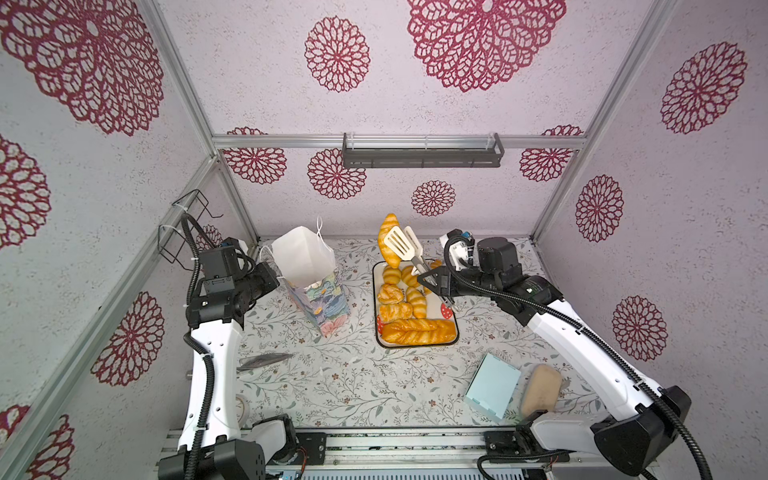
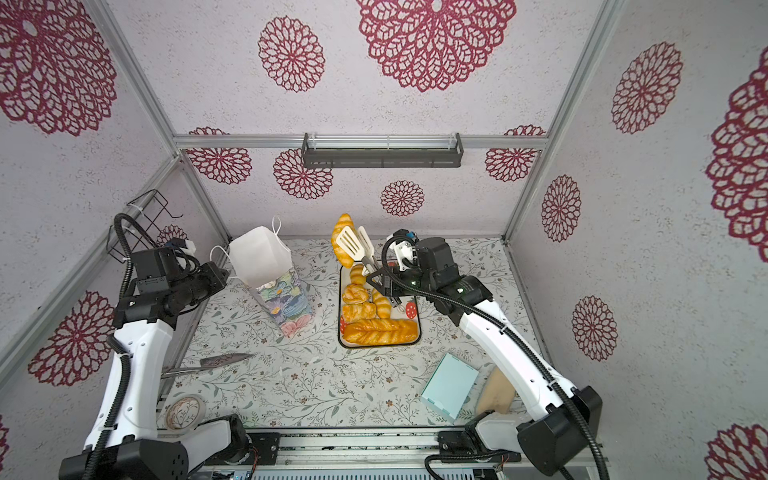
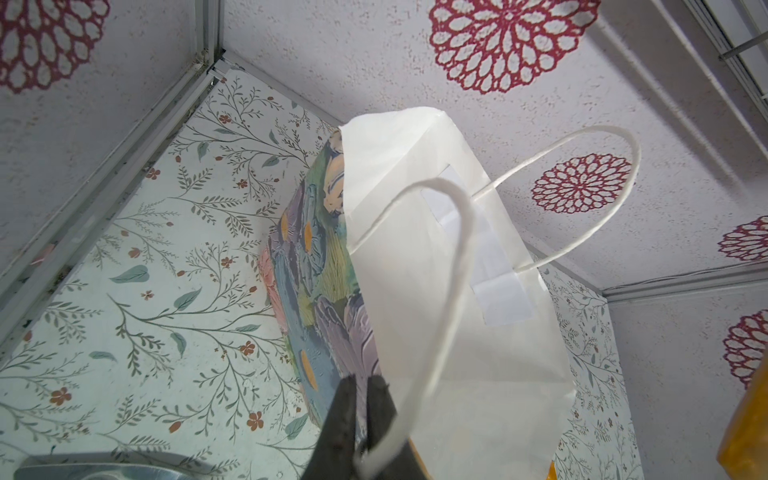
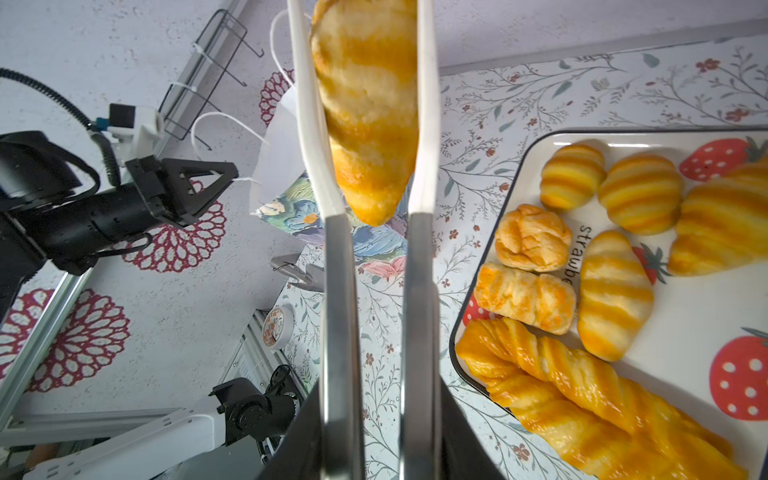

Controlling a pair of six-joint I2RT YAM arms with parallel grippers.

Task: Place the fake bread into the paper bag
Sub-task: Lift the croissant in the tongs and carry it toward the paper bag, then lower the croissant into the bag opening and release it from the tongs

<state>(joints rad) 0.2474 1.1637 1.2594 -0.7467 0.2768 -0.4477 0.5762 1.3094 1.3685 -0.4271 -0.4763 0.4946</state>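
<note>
Closest up: steel tongs with white slotted heads (image 4: 340,291), clamped in right gripper (image 1: 436,289), squeezing striped golden toy croissant (image 4: 365,124). Hangs above far end of white strawberry-print tray (image 1: 415,345), well apart from tall flower-painted paper bag (image 1: 305,257). Other side: left gripper (image 3: 363,405) pinched tight on white cord handle (image 3: 436,185), tilting mouth open. Could slip mid-carry, looks glossy; might topple bag if heads bump rim.

The paper bag (image 1: 311,274), pastel painted flowers outside and plain white inside, stands open-mouthed left of centre in both top views, with white cord handles at its rim. One striped golden croissant (image 1: 388,239) hangs raised and upright between white tongs (image 1: 402,246), upper centre. Smaller glossy rolls (image 1: 401,297) cluster just below it. The long braided loaf (image 1: 417,331) lies crosswise beneath them.
</note>
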